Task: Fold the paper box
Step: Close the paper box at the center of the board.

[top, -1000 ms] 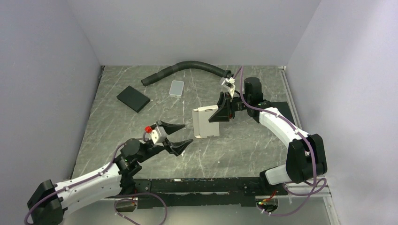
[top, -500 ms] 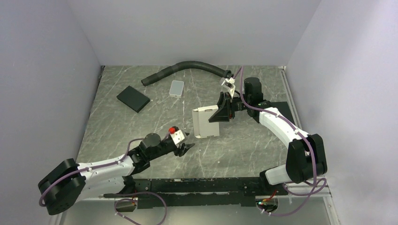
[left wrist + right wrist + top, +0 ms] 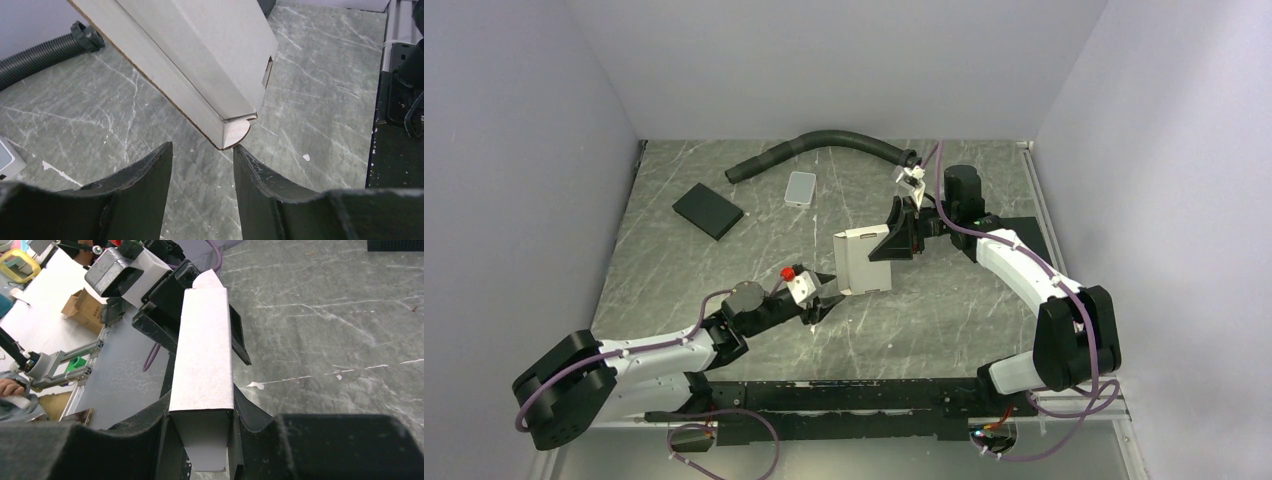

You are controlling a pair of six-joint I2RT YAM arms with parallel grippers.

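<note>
Your left arm stretches low and forward, left gripper (image 3: 202, 150) with jaws parted; your right arm curls inward, right gripper (image 3: 200, 416) clamped on the paper box (image 3: 202, 340).

Paper box (image 3: 862, 262) sits mid-table, right of centre. Right gripper (image 3: 894, 243) is on its right side, one finger on each face, clamped on it. Left gripper (image 3: 822, 297) is at the box's near-left corner: the corner tab is just ahead of the gap between its parted jaws, not inside it. Hose (image 3: 824, 145) runs along the far edge of the table (image 3: 724, 270), behind everything. Small tile (image 3: 801, 187) lies just in front of the hose, behind the box and left of it. Flat pad (image 3: 708, 210) lies left of the tile, well apart from the box.
</note>
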